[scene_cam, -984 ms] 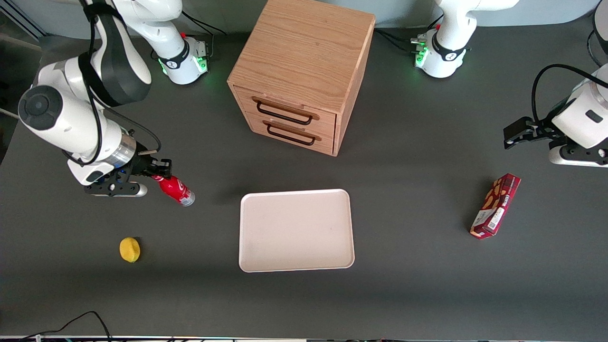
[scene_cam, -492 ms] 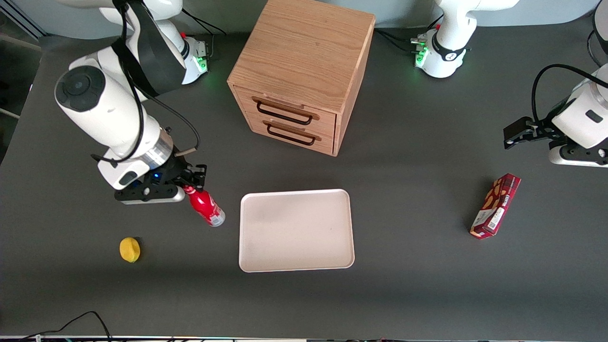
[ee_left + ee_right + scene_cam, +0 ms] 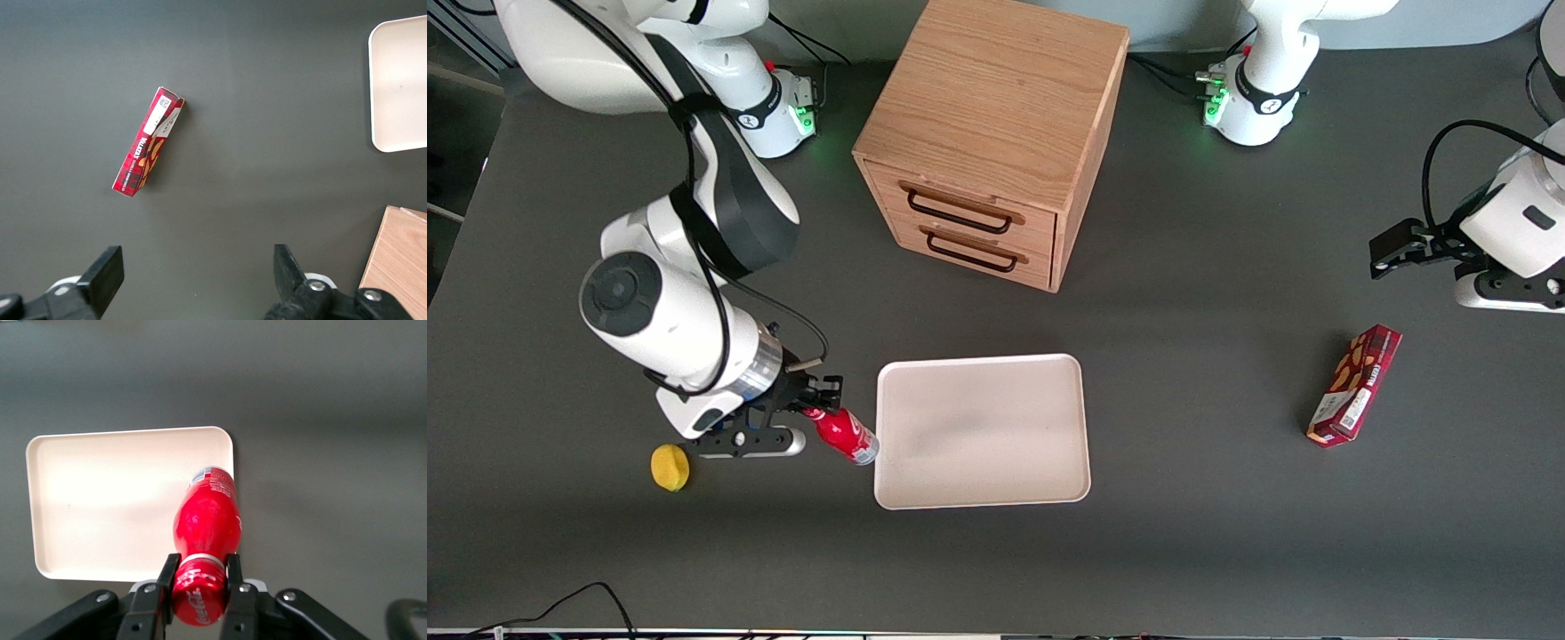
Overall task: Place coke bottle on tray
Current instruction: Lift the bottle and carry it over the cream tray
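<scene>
Right wrist view showed the coke bottle [image 3: 207, 520] caught by its red cap between the two fingers of the gripper [image 3: 199, 581]. The claw was clamped tight on that cap. The bottle hung up in the air, with its clear base over the edge of the tray [image 3: 80, 513]. From the front, the gripper [image 3: 816, 407] held the bottle [image 3: 847, 436] right beside the tray [image 3: 983, 480]. A yellow ball [image 3: 669, 467] sat near the claw. A wooden drawer box [image 3: 987, 133] stood farther from the front camera. A red snack box [image 3: 1353, 384] lay toward the parked arm's end.

Red snack box [image 3: 147, 141] flat on table [image 3: 267, 100], tray [image 3: 400, 87] apart.
</scene>
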Controlling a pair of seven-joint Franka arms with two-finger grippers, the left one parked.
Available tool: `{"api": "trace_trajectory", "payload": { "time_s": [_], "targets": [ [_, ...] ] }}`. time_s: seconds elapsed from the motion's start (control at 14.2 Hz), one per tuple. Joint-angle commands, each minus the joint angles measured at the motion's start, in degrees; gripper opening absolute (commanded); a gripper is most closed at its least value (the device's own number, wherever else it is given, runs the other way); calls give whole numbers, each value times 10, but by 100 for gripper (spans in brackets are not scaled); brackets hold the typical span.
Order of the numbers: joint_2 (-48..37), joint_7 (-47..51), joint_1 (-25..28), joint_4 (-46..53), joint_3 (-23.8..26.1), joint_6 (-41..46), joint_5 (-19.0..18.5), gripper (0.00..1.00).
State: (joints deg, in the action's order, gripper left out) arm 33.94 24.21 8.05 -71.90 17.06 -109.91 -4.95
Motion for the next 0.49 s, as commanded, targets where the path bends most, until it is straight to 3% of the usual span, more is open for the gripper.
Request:
{"api": "trace_trajectory", "payload": {
  "time_s": [0.0,0.42],
  "targets": [
    [31,22,35,41,-7,24,-8,0],
    [64,30,43,41,-19,19,-12,0]
  ]
}}
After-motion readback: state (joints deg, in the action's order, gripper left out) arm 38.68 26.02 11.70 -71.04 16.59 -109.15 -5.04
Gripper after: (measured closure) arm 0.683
